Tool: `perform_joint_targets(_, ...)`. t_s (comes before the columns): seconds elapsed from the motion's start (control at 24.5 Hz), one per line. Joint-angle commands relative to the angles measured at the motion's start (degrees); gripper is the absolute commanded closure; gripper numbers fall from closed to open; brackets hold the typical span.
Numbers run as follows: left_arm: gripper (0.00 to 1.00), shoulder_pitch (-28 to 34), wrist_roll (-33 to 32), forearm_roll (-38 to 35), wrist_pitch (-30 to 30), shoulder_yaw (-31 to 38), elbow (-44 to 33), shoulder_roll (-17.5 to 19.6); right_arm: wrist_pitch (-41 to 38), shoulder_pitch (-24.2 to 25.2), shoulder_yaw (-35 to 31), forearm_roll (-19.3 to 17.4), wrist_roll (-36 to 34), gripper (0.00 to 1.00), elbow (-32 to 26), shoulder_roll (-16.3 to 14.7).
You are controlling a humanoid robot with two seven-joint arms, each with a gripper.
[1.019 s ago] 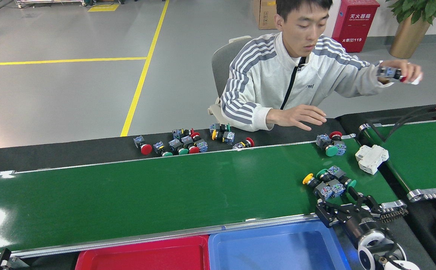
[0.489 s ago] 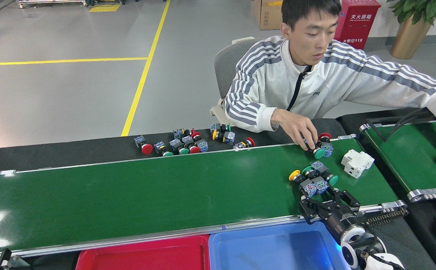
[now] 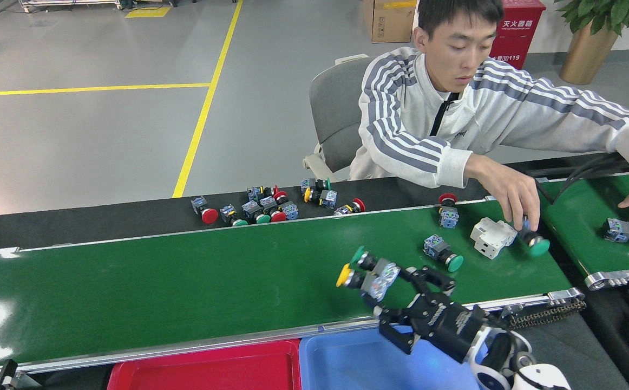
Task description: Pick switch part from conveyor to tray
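The blue tray [image 3: 347, 363] nearest me looks empty — nothing delivered yet. Just above its far edge my right gripper [image 3: 395, 295] reaches leftward over the conveyor [image 3: 184, 276], fingers clamped on two switch parts [image 3: 371, 273], one yellow-capped and one green-capped. Farther off, a person's hand [image 3: 509, 192] handles another switch.

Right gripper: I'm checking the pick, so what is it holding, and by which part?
The right gripper holds two switch parts by their grey-blue rear blocks, caps pointing away.

conveyor [image 3: 184, 276] | carries: green-capped switch part [image 3: 443, 253]; red-capped switch part [image 3: 447, 212]; white breaker [image 3: 492, 237]
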Motion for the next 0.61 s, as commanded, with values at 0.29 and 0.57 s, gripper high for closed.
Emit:
perform_joint_targets(0.29, 0.0, -0.08, 0.2, -0.08, -0.23, 0.31, -0.51, 0.67, -1.24, -0.58, 10.7, 4.86, -0.28, 0.0, 0.68, 8.3)
perform_joint_targets(0.57, 0.0, 0.63, 0.29, -0.08, -0.58, 0.4, -0.51, 0.41, 11.16, 6.01, 1.74, 3.63, -1.07, 0.03, -4.6, 8.04)
